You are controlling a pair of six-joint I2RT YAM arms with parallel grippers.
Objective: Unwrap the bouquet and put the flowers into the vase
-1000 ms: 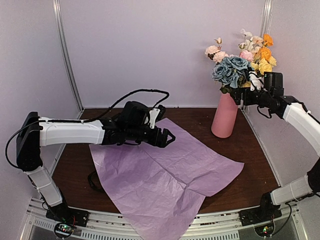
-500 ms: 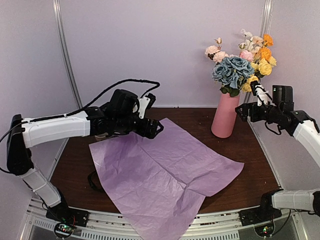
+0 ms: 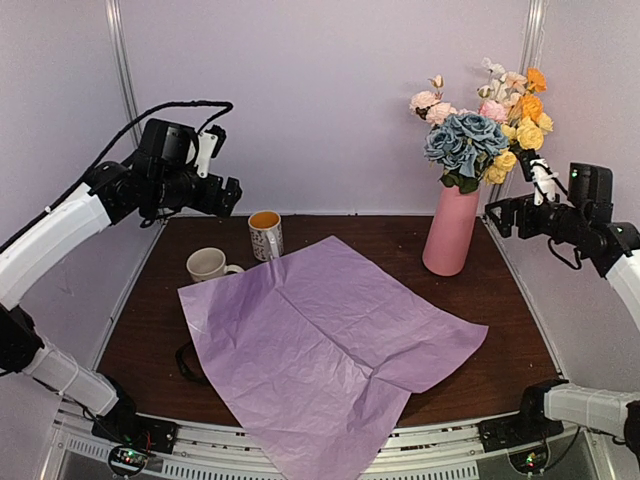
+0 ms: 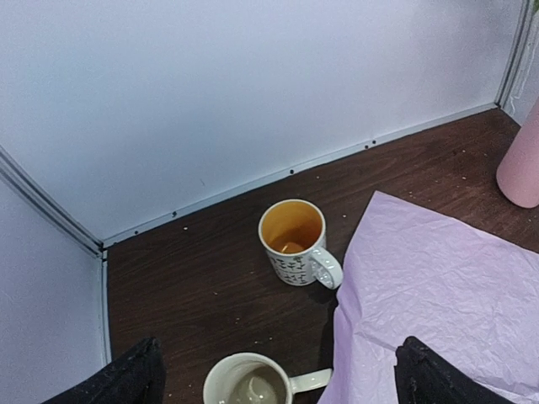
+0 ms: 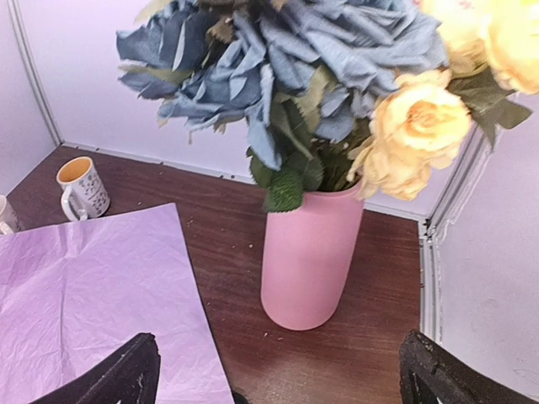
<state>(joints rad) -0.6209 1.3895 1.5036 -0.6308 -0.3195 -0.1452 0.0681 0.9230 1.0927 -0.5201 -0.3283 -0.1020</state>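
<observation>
Brown table (image 3: 505,315), flowers (image 3: 480,130) in pink vase (image 3: 448,235), tissue (image 3: 320,350) spread flat

Paper sheet (image 3: 330,340) lay flat over mid-table (image 3: 150,320), low, open air above it. Back left stood two mugs: patterned mug (image 3: 265,235) just beside the sheet's far corner, white mug (image 3: 207,265) just beside its left edge, bare wood between them. Back right stood the vase (image 3: 448,235), apart from the sheet, flowers (image 3: 480,125) spreading wide overhead. Right gripper (image 3: 497,218) hung near the vase's right side; left gripper (image 3: 230,195) hung high over the mugs.
</observation>
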